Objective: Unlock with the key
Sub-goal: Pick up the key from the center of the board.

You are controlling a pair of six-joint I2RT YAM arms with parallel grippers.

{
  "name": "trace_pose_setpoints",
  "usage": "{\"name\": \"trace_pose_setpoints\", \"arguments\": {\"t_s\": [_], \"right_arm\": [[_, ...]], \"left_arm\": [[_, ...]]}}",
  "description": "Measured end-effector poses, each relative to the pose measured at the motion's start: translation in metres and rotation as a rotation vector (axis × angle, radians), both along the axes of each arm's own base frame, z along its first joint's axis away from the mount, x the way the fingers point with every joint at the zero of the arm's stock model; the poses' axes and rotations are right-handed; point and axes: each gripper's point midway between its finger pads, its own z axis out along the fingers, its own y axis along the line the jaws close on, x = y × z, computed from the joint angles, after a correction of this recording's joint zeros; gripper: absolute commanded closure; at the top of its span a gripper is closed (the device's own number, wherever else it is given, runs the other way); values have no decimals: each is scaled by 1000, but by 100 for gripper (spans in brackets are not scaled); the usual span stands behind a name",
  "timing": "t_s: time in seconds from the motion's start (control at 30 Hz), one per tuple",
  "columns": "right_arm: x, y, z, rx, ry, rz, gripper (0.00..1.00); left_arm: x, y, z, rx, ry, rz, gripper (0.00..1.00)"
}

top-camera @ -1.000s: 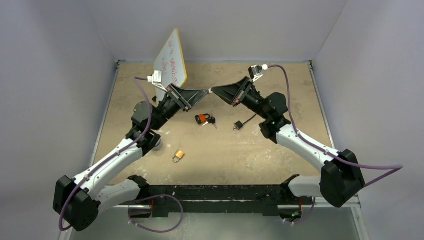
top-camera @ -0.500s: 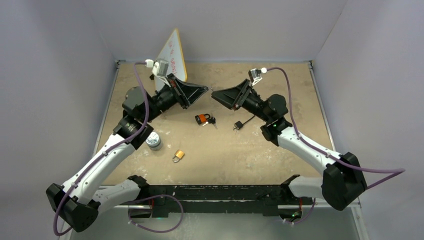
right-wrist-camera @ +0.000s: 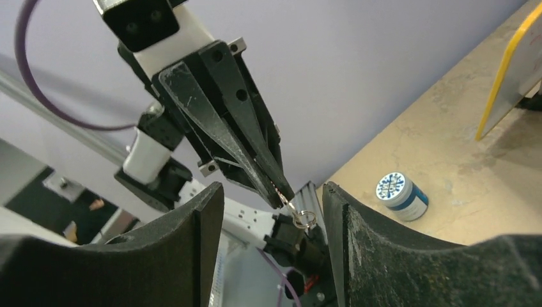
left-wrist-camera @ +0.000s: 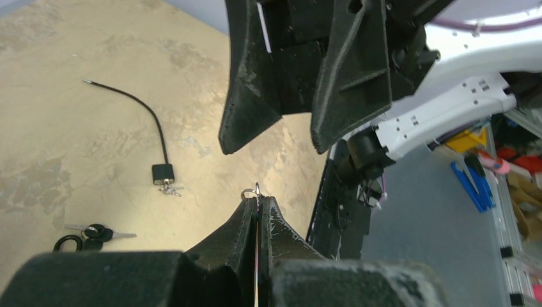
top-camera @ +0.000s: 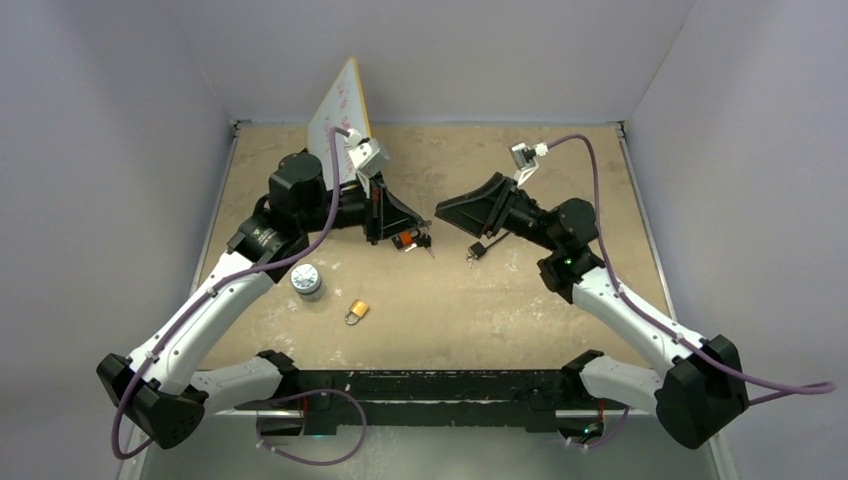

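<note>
A tan, mottled tabletop [top-camera: 480, 300] is boxed in by plain, pale lavender-grey walls [top-camera: 110, 150] at the back and on both sides. A white board with a yellow edge [top-camera: 335, 105] leans tilted in the far left corner. The light is soft and even, and shadows are faint. Past the table's near edge, the left wrist view shows a grey floor [left-wrist-camera: 415, 256] and blurred blue and yellow clutter [left-wrist-camera: 470, 179].

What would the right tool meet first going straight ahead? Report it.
Likely the tip of the left tool, shut on the key, dead ahead between the open fingers of the right tool; depth unclear.
</note>
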Motion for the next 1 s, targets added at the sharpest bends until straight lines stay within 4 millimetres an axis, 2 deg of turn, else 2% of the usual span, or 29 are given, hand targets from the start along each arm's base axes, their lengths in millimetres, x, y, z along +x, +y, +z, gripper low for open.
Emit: {"name": "trace_pose_setpoints", "arguments": {"t_s": [0.3, 0.43, 0.73, 0.87, 1.0], "right_arm": [[-27, 12, 2, -190, -219, 222, 56], [-39, 12, -5, -241, -260, 312, 66], [-49, 9, -29, -327, -261, 399, 77], [-49, 8, -32, -342, -254, 400, 78], [-48, 9, -24, -341, -273, 393, 75]], "left_arm": [[-24, -4, 3, 32, -11, -171, 100], [-30, -5, -1, 42, -3, -210, 100], [-37, -5, 0, 37, -10, -256, 100], [-39, -5, 1, 33, -9, -270, 100], [-40, -6, 0, 32, -7, -278, 100]]}}
